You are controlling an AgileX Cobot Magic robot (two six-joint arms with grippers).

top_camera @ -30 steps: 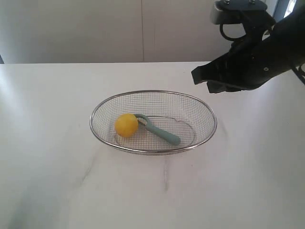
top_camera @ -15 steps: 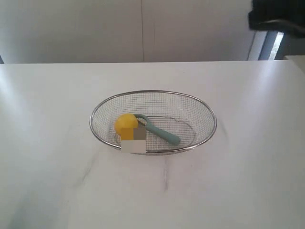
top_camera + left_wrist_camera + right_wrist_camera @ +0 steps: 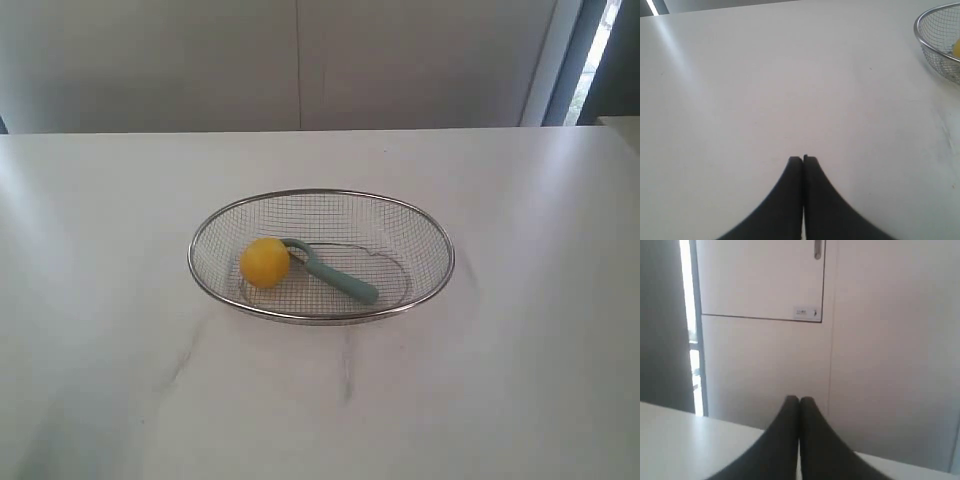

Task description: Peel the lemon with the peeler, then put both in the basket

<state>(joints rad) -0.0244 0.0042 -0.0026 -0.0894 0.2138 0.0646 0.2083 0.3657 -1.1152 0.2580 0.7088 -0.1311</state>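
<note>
**Tally: 6 items, 5 kinds**

Ext. view: 1x lemon (image 3: 265,262), 1x peeler (image 3: 335,277), 1x basket (image 3: 320,191), 1x table (image 3: 120,380). Wrist views: 2 grippers total, i.e. 1x left gripper (image 3: 803,159) and 1x right gripper (image 3: 799,399), w/ 2 fingers apiece.

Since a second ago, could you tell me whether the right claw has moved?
Yes: the right claw withdrew up and rightward, away from the basket, leaving the exterior view.

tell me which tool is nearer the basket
Left, probably. The left tool hangs over the table with the basket in its camera's view; the right tool faces a cabinet beyond the table, basket out of sight.
</note>
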